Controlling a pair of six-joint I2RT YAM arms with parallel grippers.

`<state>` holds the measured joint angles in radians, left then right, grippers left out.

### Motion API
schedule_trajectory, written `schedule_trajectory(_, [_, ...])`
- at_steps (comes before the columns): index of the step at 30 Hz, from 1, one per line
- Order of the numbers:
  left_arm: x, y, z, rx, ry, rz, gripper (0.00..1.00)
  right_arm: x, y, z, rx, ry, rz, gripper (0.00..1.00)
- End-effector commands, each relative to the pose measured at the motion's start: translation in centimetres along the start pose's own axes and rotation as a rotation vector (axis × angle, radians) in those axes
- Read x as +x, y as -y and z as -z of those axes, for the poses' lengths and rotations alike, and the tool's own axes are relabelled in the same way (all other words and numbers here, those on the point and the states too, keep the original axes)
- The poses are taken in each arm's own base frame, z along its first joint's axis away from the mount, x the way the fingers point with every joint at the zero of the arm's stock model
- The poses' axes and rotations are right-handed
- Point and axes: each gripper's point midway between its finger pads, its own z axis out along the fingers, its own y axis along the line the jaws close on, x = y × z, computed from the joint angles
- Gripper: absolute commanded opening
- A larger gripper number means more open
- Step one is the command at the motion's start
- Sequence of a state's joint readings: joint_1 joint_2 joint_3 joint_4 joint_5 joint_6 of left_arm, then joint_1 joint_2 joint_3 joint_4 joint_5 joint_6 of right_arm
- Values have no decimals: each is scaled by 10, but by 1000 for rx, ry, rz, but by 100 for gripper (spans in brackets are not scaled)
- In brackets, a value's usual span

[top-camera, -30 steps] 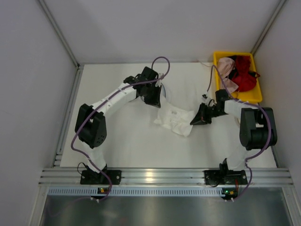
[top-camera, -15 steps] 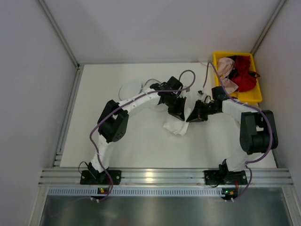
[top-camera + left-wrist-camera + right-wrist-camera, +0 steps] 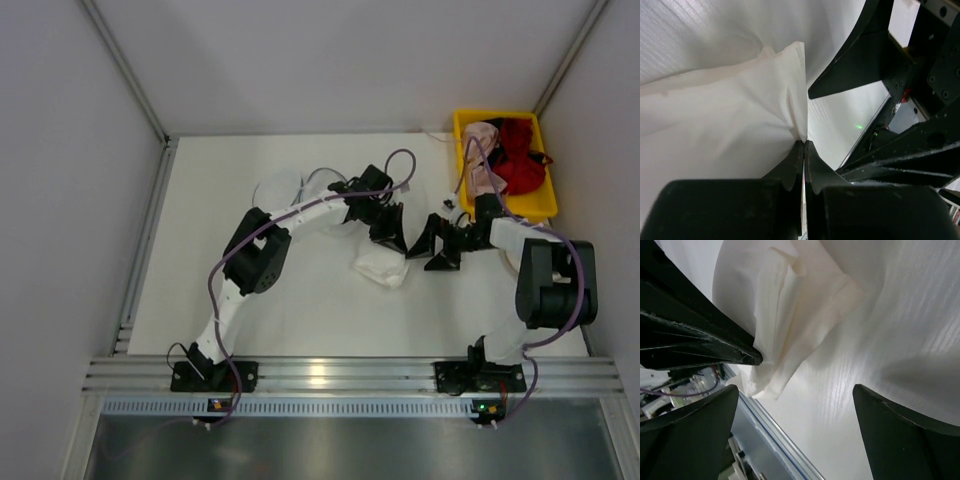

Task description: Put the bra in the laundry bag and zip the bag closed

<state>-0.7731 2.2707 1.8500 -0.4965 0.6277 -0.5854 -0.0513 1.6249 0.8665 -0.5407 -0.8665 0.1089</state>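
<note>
Lying bunched at mid-frame, the bra (image 3: 380,266) is clamped at its edge by the left end effector (image 3: 804,150); the right end effector (image 3: 425,248) gapes just beside it. I would lift slowly, then carry it toward the bag (image 3: 272,190), up-left of centre, without dragging.

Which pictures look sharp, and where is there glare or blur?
Top external view: sharp and evenly lit, with glare on the silver metal rail. Left wrist view: the soft white bra is crisp, the left tool blurred at its base. Right wrist view: the right tool is a featureless black silhouette.
</note>
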Motion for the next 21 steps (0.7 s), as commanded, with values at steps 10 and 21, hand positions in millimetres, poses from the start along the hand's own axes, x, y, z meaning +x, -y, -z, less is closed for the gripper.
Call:
schedule_trajectory(10, [-16, 3, -5, 102, 31, 72, 0, 12, -20, -38, -133, 56, -123, 98])
schedule_trajectory(21, [-10, 5, -6, 135, 17, 104, 0, -2, -18, -67, -154, 178, -256, 84])
